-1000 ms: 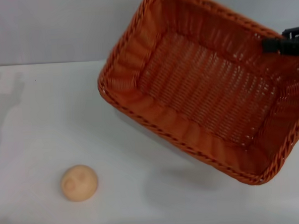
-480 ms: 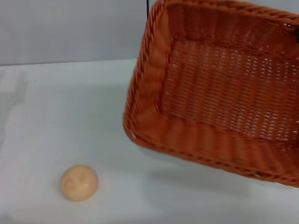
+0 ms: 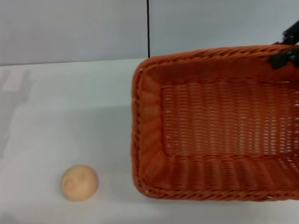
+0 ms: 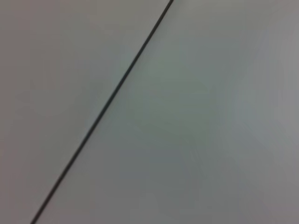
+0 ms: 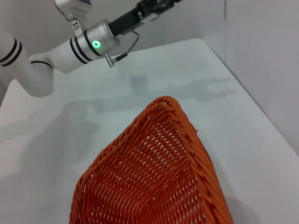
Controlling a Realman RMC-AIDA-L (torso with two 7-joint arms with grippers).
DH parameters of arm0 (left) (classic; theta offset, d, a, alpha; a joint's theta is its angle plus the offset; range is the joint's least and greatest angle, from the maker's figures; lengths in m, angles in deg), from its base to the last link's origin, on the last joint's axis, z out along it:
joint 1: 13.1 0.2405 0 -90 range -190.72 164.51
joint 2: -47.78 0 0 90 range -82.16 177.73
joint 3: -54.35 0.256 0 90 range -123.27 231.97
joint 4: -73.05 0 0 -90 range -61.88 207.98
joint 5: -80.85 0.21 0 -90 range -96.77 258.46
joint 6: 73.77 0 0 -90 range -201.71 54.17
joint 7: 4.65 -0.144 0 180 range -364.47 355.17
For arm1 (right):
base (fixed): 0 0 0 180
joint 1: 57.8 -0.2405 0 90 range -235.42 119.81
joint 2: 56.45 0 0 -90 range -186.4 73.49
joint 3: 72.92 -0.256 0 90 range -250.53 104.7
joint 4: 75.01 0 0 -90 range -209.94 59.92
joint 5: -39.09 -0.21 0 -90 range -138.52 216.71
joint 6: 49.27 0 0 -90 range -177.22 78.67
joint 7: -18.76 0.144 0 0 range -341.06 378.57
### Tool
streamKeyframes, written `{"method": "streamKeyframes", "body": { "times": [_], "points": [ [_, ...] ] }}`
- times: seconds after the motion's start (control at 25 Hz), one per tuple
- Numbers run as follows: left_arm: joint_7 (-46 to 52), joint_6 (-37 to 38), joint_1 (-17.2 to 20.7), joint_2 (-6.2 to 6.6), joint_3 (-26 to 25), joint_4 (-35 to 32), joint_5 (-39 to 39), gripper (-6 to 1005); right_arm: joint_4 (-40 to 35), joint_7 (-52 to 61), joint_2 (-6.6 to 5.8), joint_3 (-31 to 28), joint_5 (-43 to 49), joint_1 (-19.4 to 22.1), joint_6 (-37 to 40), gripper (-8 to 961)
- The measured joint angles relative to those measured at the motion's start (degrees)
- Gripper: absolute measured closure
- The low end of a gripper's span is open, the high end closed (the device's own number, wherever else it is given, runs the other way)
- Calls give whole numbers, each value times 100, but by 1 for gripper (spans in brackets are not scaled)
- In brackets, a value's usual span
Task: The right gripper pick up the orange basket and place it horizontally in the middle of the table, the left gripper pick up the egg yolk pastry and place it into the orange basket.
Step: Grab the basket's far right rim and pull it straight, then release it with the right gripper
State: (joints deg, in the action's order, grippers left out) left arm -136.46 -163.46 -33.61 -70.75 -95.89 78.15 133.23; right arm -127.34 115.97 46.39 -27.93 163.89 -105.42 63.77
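Observation:
The orange basket (image 3: 224, 123) lies with its long side running left to right over the right half of the table (image 3: 65, 110); its right end runs out of the head view. My right gripper (image 3: 287, 58) is shut on the basket's far rim near the right corner. From the right wrist, the basket (image 5: 154, 177) shows as one woven corner. The egg yolk pastry (image 3: 79, 182) sits alone on the table at the near left, well clear of the basket. My left gripper (image 5: 156, 5) is raised at the far side of the table, seen only from the right wrist.
A grey wall with a dark vertical seam (image 3: 148, 25) stands behind the table. The left wrist view holds only that wall and the seam (image 4: 103, 112). The left arm's white links (image 5: 88, 44) hang over the table's far left.
The basket has turned from a diagonal tilt to lying level and square, and has come down lower in the view. The pastry has not moved.

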Motion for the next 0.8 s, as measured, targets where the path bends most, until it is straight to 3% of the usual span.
{"method": "streamKeyframes", "body": {
  "times": [0.08, 0.32, 0.52, 0.8],
  "points": [
    [-4, -5, -3, 0, 25, 0, -1, 366, 30, -67, 46, 13, 12, -35, -39, 779],
    [-2, -21, -27, -3, 64, -1, 0, 366, 279, -499, 442, 314, 168, -178, -481, 779],
    [0, -25, -30, -3, 66, -41, -13, 366, 866, -711, 488, 489, 456, -293, -1057, 779],
    [1, 38, -117, -4, 66, -55, -16, 365, 1055, -728, 498, 476, 522, -314, -1263, 756]
  ]
}}
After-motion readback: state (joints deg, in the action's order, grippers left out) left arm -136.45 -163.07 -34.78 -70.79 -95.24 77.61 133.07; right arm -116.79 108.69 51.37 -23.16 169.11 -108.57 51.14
